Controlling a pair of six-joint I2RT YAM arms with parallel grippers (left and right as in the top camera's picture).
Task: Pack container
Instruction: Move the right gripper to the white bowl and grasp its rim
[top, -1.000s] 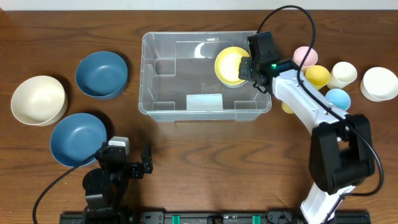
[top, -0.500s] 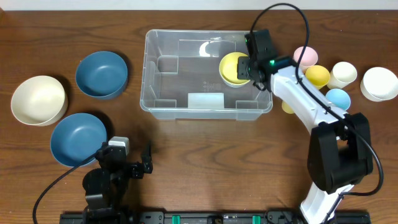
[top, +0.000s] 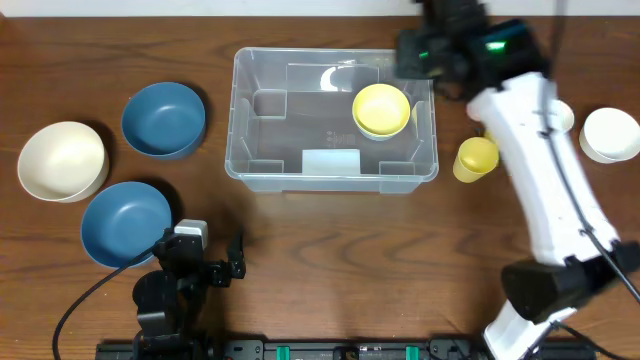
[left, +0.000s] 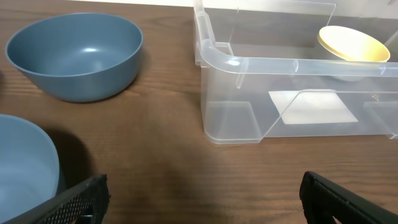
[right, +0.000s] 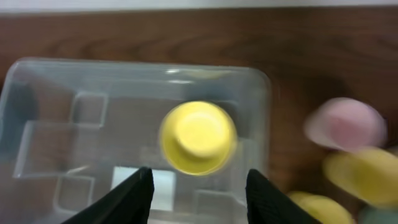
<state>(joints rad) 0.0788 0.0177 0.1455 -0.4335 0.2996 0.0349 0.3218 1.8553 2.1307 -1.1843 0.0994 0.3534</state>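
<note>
Overhead: the container (top: 240, 140) sits mid-table, a yellow bowl (top: 381, 108) in its right half; the right gripper (top: 425, 55), blurred, hangs above the container's far right corner, seemingly empty; a blue bowl (top: 163, 118) lies to the left.

Left wrist: the left gripper (left: 205, 193) gapes wide, holding nothing; blue bowl and container lie ahead.

Right wrist: fingers (right: 134, 198) spread apart, empty; the yellow bowl shows below, between them.
</note>
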